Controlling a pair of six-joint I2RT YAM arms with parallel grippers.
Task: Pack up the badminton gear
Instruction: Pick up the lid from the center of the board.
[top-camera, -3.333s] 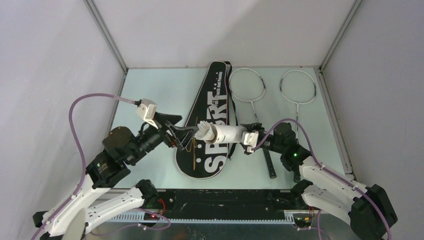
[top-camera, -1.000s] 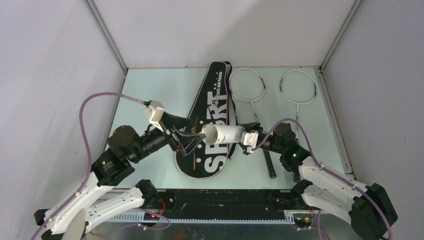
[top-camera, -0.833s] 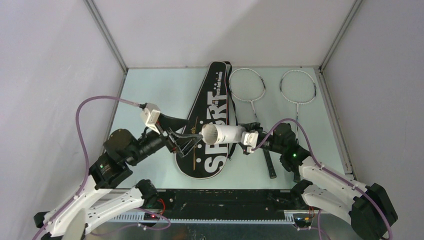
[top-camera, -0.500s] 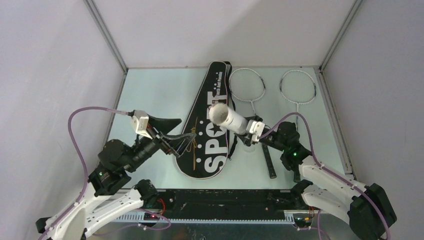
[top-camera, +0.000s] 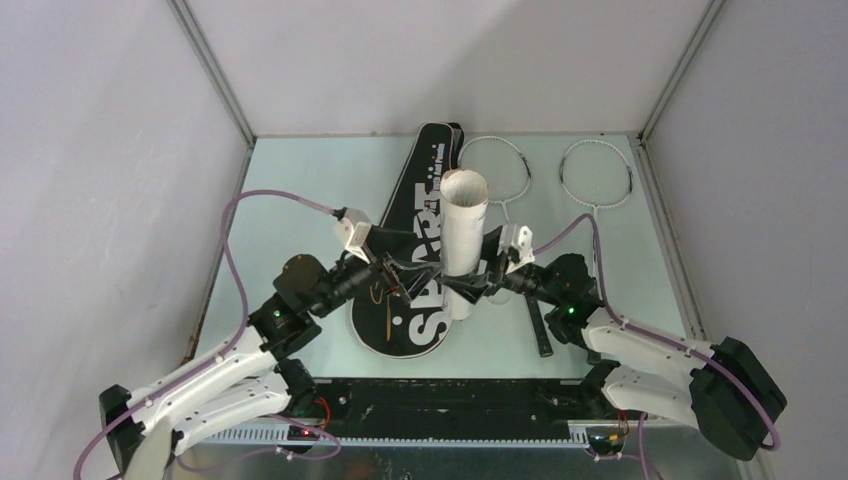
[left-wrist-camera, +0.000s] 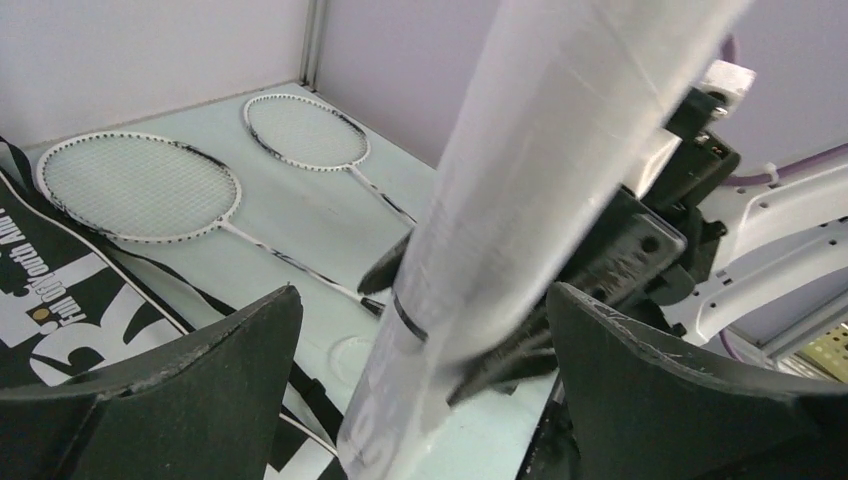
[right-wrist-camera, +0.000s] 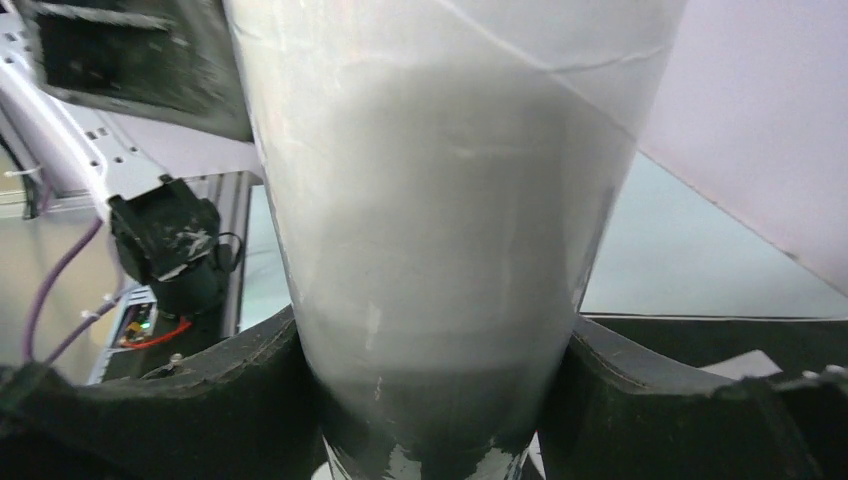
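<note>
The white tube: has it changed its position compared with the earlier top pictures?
Yes. The white tube lay sideways across the black bag; now the right tool holds it upright at the bag's right edge.

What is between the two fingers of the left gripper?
Nothing yet; the left wrist view shows the tube just beyond the open fingertips. The right gripper holds it.
</note>
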